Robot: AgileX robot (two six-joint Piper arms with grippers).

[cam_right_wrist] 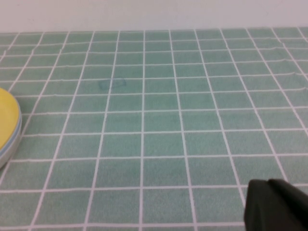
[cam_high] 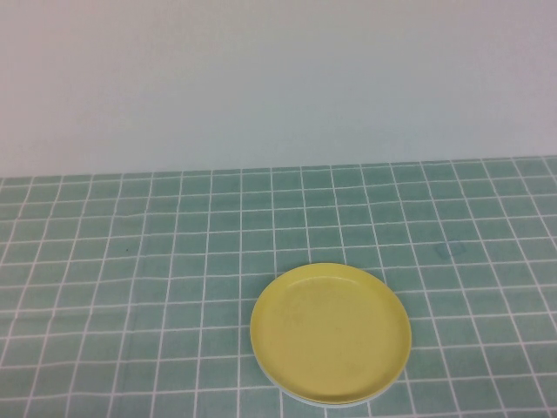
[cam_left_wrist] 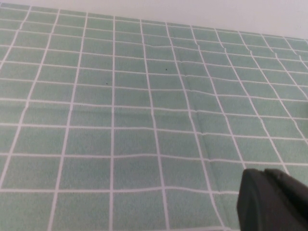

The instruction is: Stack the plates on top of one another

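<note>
Stacked plates sit near the table's front edge, yellow on top, blue and seemingly white beneath. Left gripper and right gripper hover closed, empty.

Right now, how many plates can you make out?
3, all in one stack near the table's front edge: yellow plate on top, light blue rim beneath it, white rim lowest. No others in view.

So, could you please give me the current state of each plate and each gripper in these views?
yellow plate: top of the stack, face up, empty.
light blue plate: under the yellow one, only its rim showing.
white plate: bottom of the stack, on the table.
left gripper: shut, empty, away from the stack.
right gripper: shut, empty, beside the stack.
</note>
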